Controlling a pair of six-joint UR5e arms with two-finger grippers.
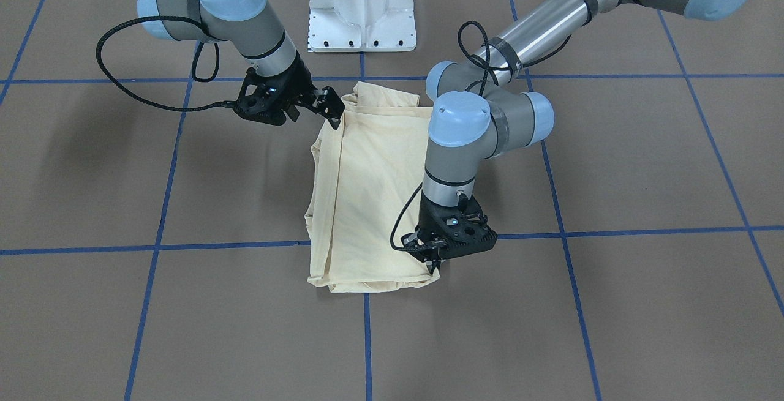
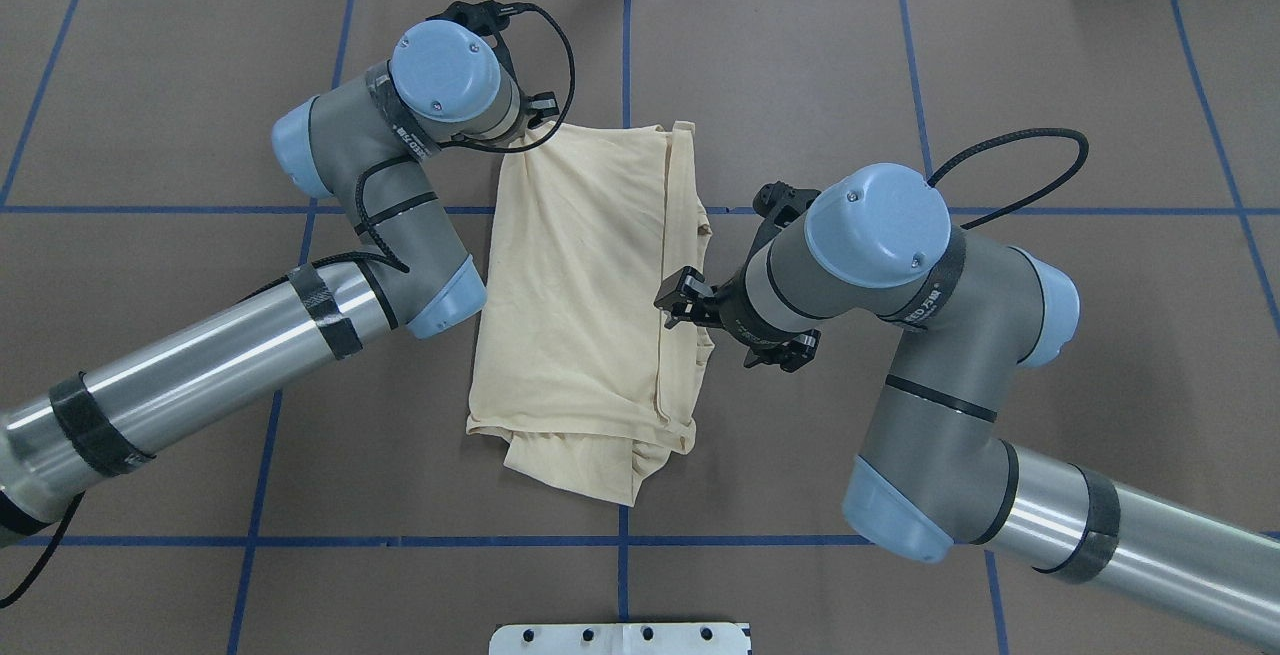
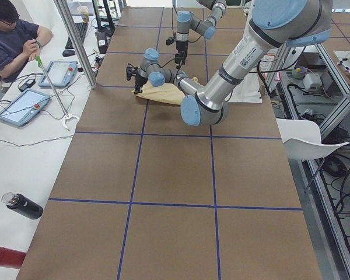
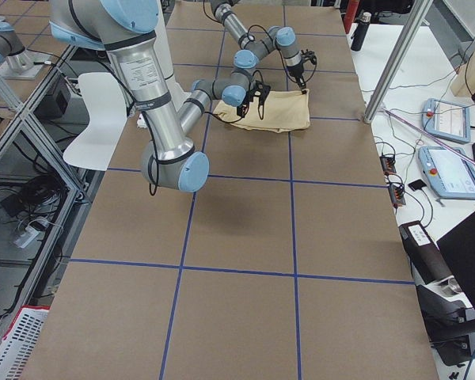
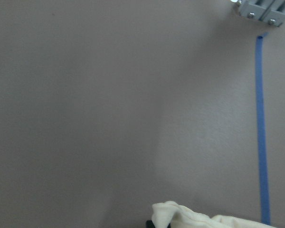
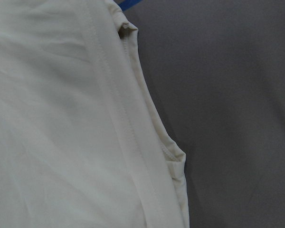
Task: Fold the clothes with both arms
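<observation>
**At table centre: one claw pinching, the other open**

Across the middle of the brown table we saw the cream T-shirt lying folded into a long panel. It ran from 12 to 6 o'clock in the overhead view, with only plain cloth showing and a rumpled end at 6 o'clock.

At the shirt's 11 o'clock corner in that view, the left claw pointed down at a slant. Its fingers were pressed together on a nub of cloth, which the left wrist camera showed bunched at its lower edge.

At the shirt's 3 o'clock edge, the right claw hung well above the table, pointing mostly down, at the stitched border. Its fingers were spread wide. Its wrist camera showed only flat fabric and seams beside bare table.

Blue tape lines ran under the shirt. The white pedestal sat at 6 o'clock of the overhead view.
</observation>
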